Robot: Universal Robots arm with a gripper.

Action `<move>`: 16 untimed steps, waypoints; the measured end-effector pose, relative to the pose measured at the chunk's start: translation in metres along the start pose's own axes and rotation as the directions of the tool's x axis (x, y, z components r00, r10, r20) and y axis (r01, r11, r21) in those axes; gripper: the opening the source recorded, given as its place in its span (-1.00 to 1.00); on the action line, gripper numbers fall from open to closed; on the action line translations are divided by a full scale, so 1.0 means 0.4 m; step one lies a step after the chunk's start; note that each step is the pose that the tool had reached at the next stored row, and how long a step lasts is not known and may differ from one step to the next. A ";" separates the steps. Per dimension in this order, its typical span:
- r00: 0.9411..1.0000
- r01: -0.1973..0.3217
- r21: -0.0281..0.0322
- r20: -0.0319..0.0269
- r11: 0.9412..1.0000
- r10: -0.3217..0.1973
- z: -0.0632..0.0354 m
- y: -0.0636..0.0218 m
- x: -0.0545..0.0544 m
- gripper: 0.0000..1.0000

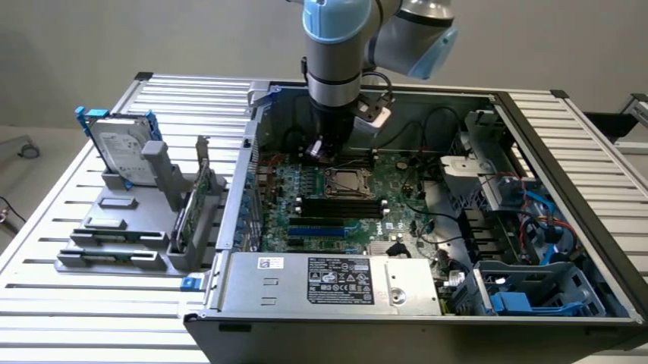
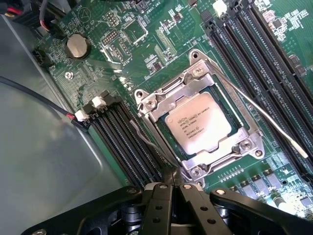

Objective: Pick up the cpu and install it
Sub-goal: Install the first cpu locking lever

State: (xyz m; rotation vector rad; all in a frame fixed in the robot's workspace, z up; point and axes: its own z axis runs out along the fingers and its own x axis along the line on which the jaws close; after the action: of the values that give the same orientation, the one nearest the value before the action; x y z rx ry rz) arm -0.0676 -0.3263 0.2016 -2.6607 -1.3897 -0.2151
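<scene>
Cpu point(image 2: 193, 128): silvery metal lid, matt, fine dark print.
Socket frame point(image 2: 155, 104): bright stamped metal, glossy, glare along the edges.
Lever point(image 2: 264, 117): thin polished wire.
Board point(image 2: 146, 44): green, lacquered, glossy, sheen in patches.
Slots point(image 2: 120, 134): black plastic, satin, with white plastic ends.
Coin cell point(image 2: 77, 46): smooth shiny metal.
Gripper point(image 2: 172, 172): black, matt, with small bright screw heads.
Arm point(image 1: 332, 61): smooth grey shell, satin, with light-blue plastic caps.
Case point(image 1: 303, 334): dull grey sheet metal.
Drive point(image 1: 124, 155): silver metal face, blue plastic rails.
Table point(image 1: 91, 311): ribbed aluminium slats, satin.
</scene>
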 end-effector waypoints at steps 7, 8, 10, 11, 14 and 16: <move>1.000 0.000 0.000 0.000 1.000 0.000 0.000 0.003 0.002 -0.79; 1.000 0.000 0.001 -0.001 1.000 0.000 0.000 0.003 0.002 -0.79; 1.000 0.000 0.002 -0.002 1.000 0.000 0.000 0.003 0.002 -0.79; 1.000 0.000 0.002 -0.003 1.000 0.000 0.000 0.003 0.002 -0.79; 1.000 -0.001 0.003 -0.004 1.000 0.001 0.001 0.003 0.002 -0.79; 1.000 -0.002 0.003 -0.004 1.000 0.002 0.001 0.003 0.002 -0.79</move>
State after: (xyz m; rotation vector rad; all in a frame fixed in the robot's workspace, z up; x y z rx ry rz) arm -0.0660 -0.3263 0.2014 -2.6578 -1.3851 -0.2186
